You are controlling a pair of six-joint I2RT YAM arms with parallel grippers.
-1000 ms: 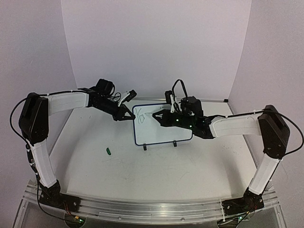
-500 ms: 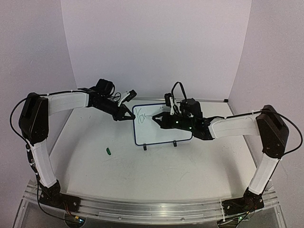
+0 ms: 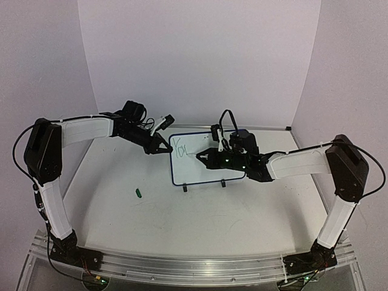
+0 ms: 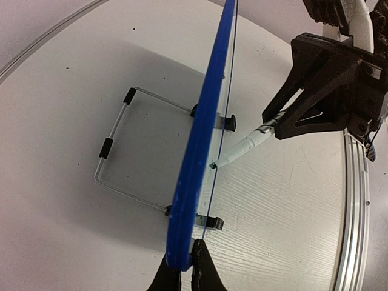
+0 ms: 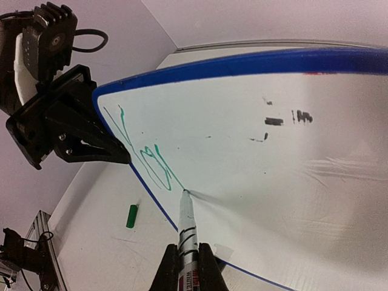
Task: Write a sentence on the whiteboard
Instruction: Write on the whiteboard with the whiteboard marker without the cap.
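The whiteboard (image 3: 203, 173) stands tilted on its clip feet at mid-table, blue-framed. My left gripper (image 3: 165, 149) is shut on the board's left edge; the left wrist view shows the frame (image 4: 203, 139) edge-on, pinched between the fingers of the left gripper (image 4: 185, 257). My right gripper (image 5: 188, 257) is shut on a white marker (image 5: 189, 227), whose tip touches the board. The sentence (image 5: 145, 159) is a few green strokes at the board's upper left, also seen as the sentence (image 3: 180, 149) from above. The marker (image 4: 242, 148) meets the board face.
A green marker cap (image 3: 139, 193) lies on the table left of the board, the same cap (image 5: 131, 216) in the right wrist view. A wire stand (image 4: 115, 145) props the board from behind. Small black marks (image 5: 274, 121) dot the board's upper right. A metal rail (image 4: 354, 200) runs along the table edge.
My right gripper has moved the marker slightly down the board, and the green writing has gained a stroke. The left gripper holds the board's edge as before.
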